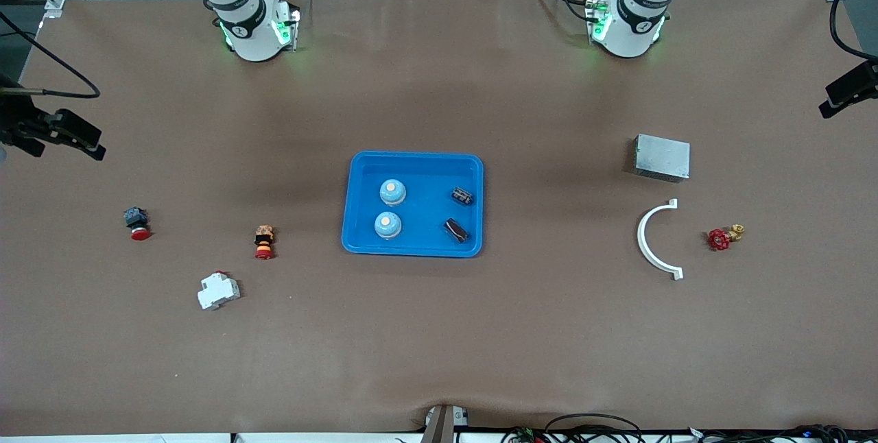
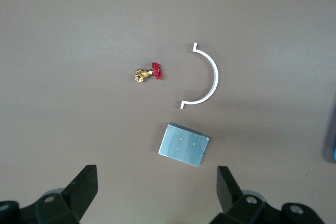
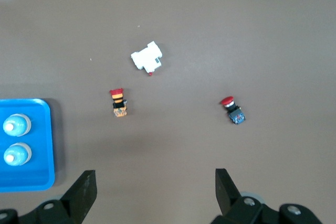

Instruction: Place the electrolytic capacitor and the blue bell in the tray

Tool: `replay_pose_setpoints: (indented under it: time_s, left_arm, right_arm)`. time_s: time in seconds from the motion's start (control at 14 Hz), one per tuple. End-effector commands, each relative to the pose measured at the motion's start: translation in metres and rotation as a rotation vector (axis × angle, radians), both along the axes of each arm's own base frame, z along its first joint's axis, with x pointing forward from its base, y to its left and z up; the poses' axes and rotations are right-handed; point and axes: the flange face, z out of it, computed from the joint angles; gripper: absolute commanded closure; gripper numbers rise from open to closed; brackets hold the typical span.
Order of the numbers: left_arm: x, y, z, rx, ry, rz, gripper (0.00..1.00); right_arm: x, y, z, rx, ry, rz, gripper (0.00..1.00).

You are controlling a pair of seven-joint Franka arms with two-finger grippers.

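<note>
Two bells (image 1: 392, 190) (image 1: 387, 224) and two capacitors (image 1: 462, 195) (image 1: 456, 230) are seen inside the tray (image 1: 413, 247) at mid-table; none noted outside it. Task judged complete. Left gripper (image 2: 156, 190) is held high over the grey box (image 2: 184, 150), fingers apart, empty. Right gripper (image 3: 155, 192) likewise waits, fingers apart, over bare table near the pushbuttons (image 3: 118, 102) (image 3: 232, 110).

Light falls evenly from overhead, leaving the brown table (image 1: 439, 333) moderately bright with no harsh glare. Broad, soft, darker patches lie across the middle of the front view, one above the blue tray (image 1: 416, 245). Small things cast only short, faint shadows. Green lamps glow at the two arm bases along the top edge and tint the surface beneath them. The grey metal box (image 2: 184, 146) shows a pale sheen. The wrist views are slightly soft, with grainy colour.
</note>
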Motion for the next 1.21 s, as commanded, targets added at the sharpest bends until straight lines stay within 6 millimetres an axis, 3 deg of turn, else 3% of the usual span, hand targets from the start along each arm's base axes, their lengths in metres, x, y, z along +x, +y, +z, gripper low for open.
replay_pose_setpoints:
  time_s: [0.0, 0.29, 0.64, 1.14]
  left_arm:
    - [0.001, -0.001, 0.006, -0.019, -0.012, -0.009, 0.0]
    - [0.0, -0.013, 0.002, -0.02, 0.019, -0.034, 0.0]
    - [0.002, -0.065, -0.008, -0.018, 0.049, -0.112, 0.0]
    - [-0.001, -0.08, -0.002, -0.017, 0.034, -0.132, 0.0]
  right_arm:
    - [-0.008, 0.001, 0.014, 0.004, 0.023, -0.012, 0.0]
    - [-0.013, 0.004, 0.014, 0.053, 0.055, -0.039, 0.0]
    - [-0.016, 0.0, 0.015, 0.093, 0.062, -0.061, 0.0]
    - [-0.017, 0.0, 0.016, 0.087, 0.061, -0.054, 0.0]
